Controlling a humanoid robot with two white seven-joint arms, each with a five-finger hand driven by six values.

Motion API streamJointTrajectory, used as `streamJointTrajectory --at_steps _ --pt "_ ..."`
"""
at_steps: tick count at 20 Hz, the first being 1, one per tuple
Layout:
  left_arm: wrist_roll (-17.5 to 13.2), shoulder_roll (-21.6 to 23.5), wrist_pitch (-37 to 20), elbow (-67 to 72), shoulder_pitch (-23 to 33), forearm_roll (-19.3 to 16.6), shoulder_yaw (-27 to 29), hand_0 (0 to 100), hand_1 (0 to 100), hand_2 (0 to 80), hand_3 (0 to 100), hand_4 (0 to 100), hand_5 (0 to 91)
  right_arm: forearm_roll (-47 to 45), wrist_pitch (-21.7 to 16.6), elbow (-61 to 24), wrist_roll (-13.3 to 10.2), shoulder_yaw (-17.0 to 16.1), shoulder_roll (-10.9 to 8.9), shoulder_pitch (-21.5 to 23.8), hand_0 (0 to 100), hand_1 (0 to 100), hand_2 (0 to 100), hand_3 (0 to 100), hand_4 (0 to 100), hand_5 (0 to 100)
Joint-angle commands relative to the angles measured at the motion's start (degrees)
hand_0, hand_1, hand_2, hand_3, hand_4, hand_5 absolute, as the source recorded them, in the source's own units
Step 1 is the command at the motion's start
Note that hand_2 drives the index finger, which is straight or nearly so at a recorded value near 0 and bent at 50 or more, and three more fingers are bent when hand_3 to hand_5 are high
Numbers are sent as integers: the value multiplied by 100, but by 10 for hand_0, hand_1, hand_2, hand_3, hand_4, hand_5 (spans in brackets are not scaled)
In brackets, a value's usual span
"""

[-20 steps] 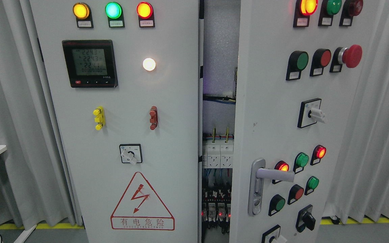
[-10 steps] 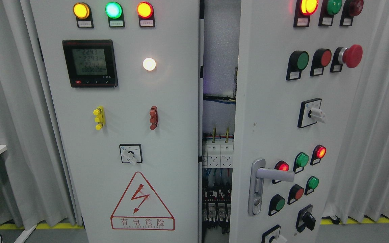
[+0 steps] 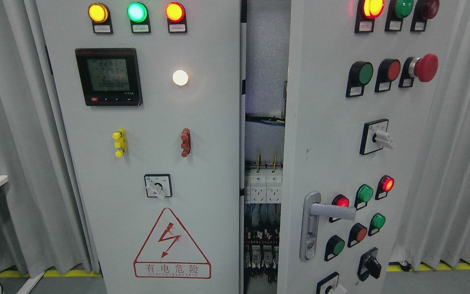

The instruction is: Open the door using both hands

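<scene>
No robot hand or arm shows in the head view, so I cannot tell if the fingers are spread, curled or holding something.

The task's thing is the right door (image 3: 341, 143) of a grey electrical cabinet. It stands partly open, swung toward the camera, and a narrow gap (image 3: 264, 163) between it and the left door (image 3: 153, 163) shows wires and white breakers (image 3: 264, 187) inside. The left door looks closed or nearly so. I judge the opening is begun but not finished; the door must swing much wider.

The silver lever handle (image 3: 320, 216) sits near the lower left edge of the right door, close to the gap. This is likely the place for a hand to pull, since it is far from the hinge side.

On the left door, a black meter (image 3: 108, 76) near the upper left shows lit digits, too small to read surely. Above it are yellow, green and red lamps (image 3: 136, 13). Near the bottom edge a red warning triangle (image 3: 172, 244) with a lightning bolt has the writing 有电危险. The small labels under the lamps are unreadable.

On the right door, a red mushroom button (image 3: 424, 67) stands near the upper right.
</scene>
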Motion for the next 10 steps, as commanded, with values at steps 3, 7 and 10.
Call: streamJointTrajectory --at_steps 3,7,10 --pt "-2 1104 315 -3120 -8 1244 65 296 0 27 28 37 0 0 -12 1 3 3 0 0 219 0 0 0 0 0" --pt "7 1324 1298 -3472 -570 1948 74 296 0 27 28 35 0 0 -3 1 3 -6 0 0 218 0 0 0 0 0" --pt "-2 1350 1818 -3604 -1062 2194 92 296 0 27 28 35 0 0 -12 1 3 3 0 0 219 0 0 0 0 0"
